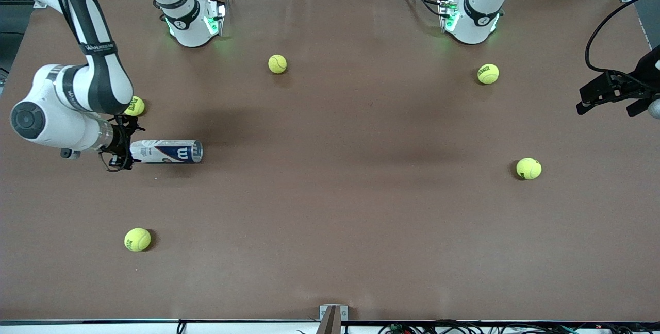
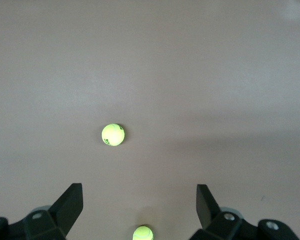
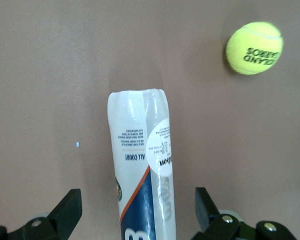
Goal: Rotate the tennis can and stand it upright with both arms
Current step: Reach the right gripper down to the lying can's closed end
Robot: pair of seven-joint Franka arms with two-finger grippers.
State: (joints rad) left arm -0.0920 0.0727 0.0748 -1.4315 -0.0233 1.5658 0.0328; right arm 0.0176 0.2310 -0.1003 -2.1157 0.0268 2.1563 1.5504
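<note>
The tennis can point(image 1: 167, 151) lies on its side on the brown table, toward the right arm's end, with the "W" logo at the end toward the table's middle. My right gripper point(image 1: 125, 148) is at the can's white end in the front view. In the right wrist view it point(image 3: 137, 192) is open, and the can point(image 3: 142, 165) lies between the two fingers with a gap on each side. My left gripper point(image 1: 606, 109) waits in the air over the table's edge at the left arm's end. It point(image 2: 139, 189) is open and empty.
Several yellow tennis balls lie about the table. One point(image 1: 135, 106) is close beside the can, farther from the front camera, and it also shows in the right wrist view point(image 3: 254, 47). Another point(image 1: 137, 239) lies nearer the front camera. Others point(image 1: 277, 64) point(image 1: 488, 73) point(image 1: 528, 168) lie toward the bases and the left arm's end.
</note>
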